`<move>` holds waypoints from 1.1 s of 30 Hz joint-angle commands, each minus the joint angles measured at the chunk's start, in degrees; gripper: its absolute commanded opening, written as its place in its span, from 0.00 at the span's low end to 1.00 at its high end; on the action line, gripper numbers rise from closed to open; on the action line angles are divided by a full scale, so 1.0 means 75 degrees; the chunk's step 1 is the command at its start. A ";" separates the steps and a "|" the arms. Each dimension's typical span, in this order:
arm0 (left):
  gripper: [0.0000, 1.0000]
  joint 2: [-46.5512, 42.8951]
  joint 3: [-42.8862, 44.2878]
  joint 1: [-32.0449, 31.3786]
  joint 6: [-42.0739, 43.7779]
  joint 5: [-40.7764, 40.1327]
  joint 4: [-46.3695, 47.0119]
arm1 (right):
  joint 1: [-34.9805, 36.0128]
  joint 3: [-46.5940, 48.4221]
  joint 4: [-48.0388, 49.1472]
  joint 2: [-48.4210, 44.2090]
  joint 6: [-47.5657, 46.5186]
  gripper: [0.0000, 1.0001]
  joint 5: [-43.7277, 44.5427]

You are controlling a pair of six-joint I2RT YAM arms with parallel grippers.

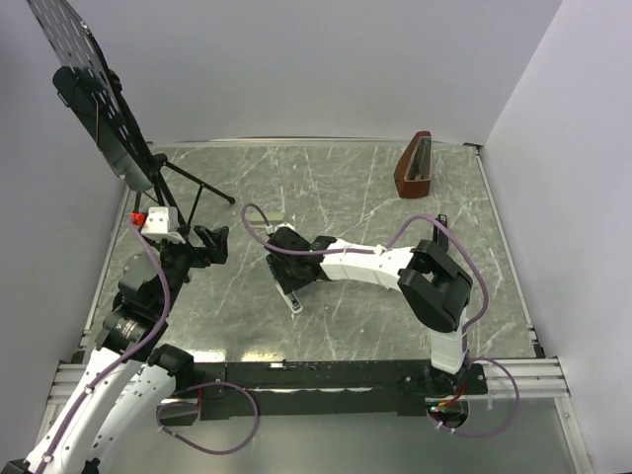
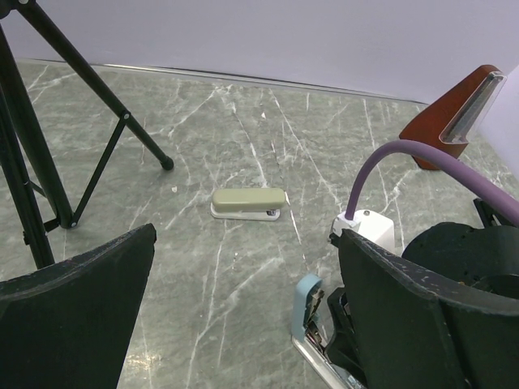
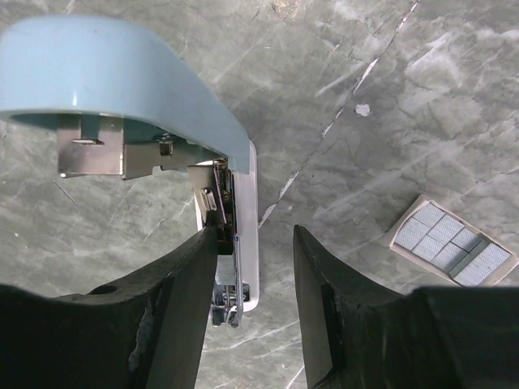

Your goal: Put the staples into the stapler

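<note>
The stapler [image 3: 122, 73] lies swung open, its light-blue top raised over a white base [image 3: 250, 203] and a silvery metal rail. My right gripper [image 3: 255, 231] hangs over its end. The left finger [image 3: 190, 284] rests against the rail, the right finger [image 3: 324, 284] stands apart over bare table, and nothing is clamped between them. A small whitish-tan box [image 3: 452, 241] lies open to the right, with grey staples in it. From above, the stapler [image 1: 293, 298] lies just below the right gripper [image 1: 289, 279]. My left gripper [image 2: 243, 235] is wide open and empty, left of the stapler [image 2: 306, 304].
A grey-green stapler [image 2: 249, 203] lies farther back [image 1: 277, 219]. A black tripod [image 2: 49, 162] with a perforated panel [image 1: 89, 89] stands at the left. A brown wedge-shaped object [image 1: 415, 166] sits at the back right. Walls close in the back and right.
</note>
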 commanded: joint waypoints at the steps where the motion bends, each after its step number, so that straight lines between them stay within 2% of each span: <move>1: 0.99 0.0030 -0.0002 0.0032 0.0048 0.0069 0.0322 | 0.0019 -0.0011 -0.0055 -0.0188 0.0126 0.50 -0.0056; 22: 0.99 0.0112 -0.0002 0.0044 0.0047 0.0116 0.0333 | 0.0159 -0.0809 -0.0161 -0.0856 0.0197 0.49 -0.0243; 30: 0.99 0.0182 -0.0002 0.0079 0.0059 0.0221 0.0334 | 0.0194 -0.1699 0.0365 -0.1875 0.0080 0.49 -0.0115; 32: 1.00 0.0182 0.0010 0.0091 0.0071 0.0268 0.0334 | 0.0264 -0.2212 0.0728 -0.2434 0.0010 0.50 -0.0068; 33: 0.99 0.0194 0.0010 0.0102 0.0071 0.0280 0.0334 | 0.0311 -0.2436 0.1344 -0.2705 -0.0072 0.50 0.0118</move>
